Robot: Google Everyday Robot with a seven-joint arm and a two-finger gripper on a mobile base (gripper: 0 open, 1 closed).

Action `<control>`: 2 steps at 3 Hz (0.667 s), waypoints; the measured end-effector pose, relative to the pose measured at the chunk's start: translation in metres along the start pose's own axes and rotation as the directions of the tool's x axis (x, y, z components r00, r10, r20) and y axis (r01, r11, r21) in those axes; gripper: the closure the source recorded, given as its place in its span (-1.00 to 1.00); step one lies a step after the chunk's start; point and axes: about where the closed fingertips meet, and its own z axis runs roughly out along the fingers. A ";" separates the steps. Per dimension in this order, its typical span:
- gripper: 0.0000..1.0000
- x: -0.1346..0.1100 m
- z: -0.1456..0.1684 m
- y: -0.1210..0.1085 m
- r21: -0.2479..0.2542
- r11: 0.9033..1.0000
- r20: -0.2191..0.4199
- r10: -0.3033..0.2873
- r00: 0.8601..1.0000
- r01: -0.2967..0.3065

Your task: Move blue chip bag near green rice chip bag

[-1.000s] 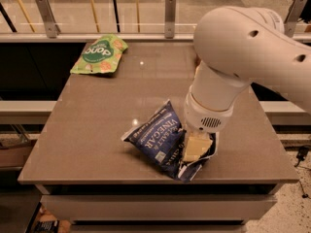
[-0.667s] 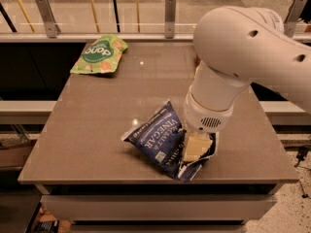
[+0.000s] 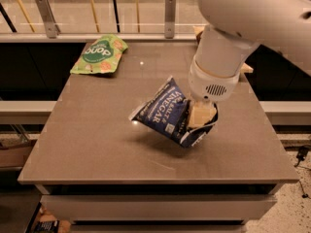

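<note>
The blue chip bag (image 3: 163,109), dark navy with white "Vinegar" lettering, hangs tilted just above the middle of the table, with its shadow under it. My gripper (image 3: 200,117), on the big white arm, is shut on the bag's right end, with its cream fingers (image 3: 197,116) pressed into the bag. The green rice chip bag (image 3: 99,54), light green with a dark green round logo, lies flat at the table's far left corner, well apart from the blue bag.
The grey-brown table (image 3: 97,144) has its front edge near the camera and a rail with posts (image 3: 169,16) along the back. A tan thing (image 3: 246,68) shows partly behind the arm at the far right.
The blue chip bag has risen off the table in the gripper and moved slightly toward the back. The green bag has not moved.
</note>
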 end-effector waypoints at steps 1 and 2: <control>1.00 -0.004 -0.027 -0.027 0.048 0.999 0.013 0.005 1.000 -0.006; 1.00 -0.016 -0.049 -0.059 0.094 0.996 0.030 0.001 1.000 -0.004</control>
